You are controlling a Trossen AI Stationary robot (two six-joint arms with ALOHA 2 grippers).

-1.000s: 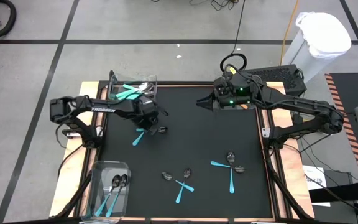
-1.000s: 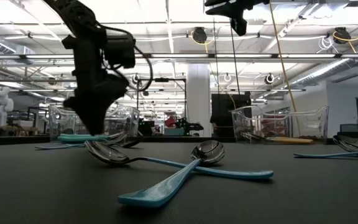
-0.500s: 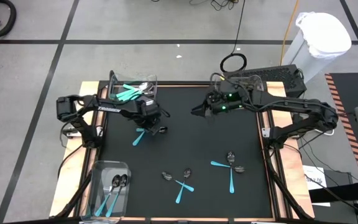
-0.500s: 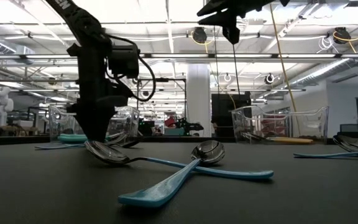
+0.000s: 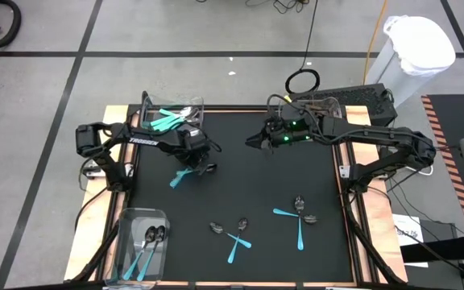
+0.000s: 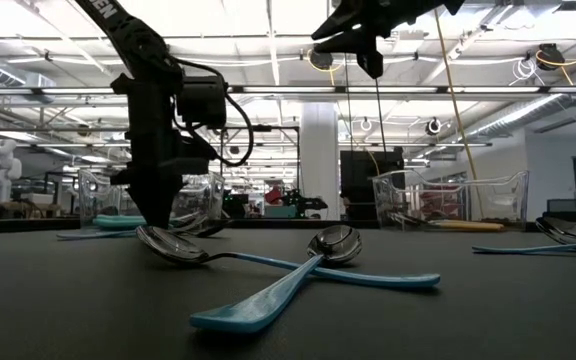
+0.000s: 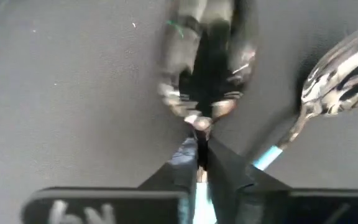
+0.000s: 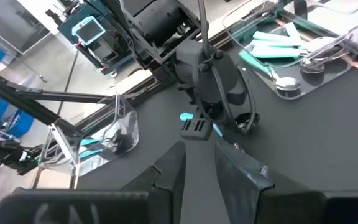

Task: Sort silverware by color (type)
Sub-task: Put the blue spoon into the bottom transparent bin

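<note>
The left gripper (image 5: 192,158) is clenched on the teal handle of a small shiny-headed spoon (image 7: 207,81) lying on the black worktop (image 5: 272,185), its long axis running straight ahead of the fingers. The clear plastic bin (image 5: 170,117) holding teal pieces stands just behind this arm. The right gripper (image 5: 254,142) hovers empty, partly parted.

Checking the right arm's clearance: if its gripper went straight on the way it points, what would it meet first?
Probably the left gripper, which sits straight ahead of the right gripper, low on the black mat over a teal spoon. Depth is unclear.
</note>
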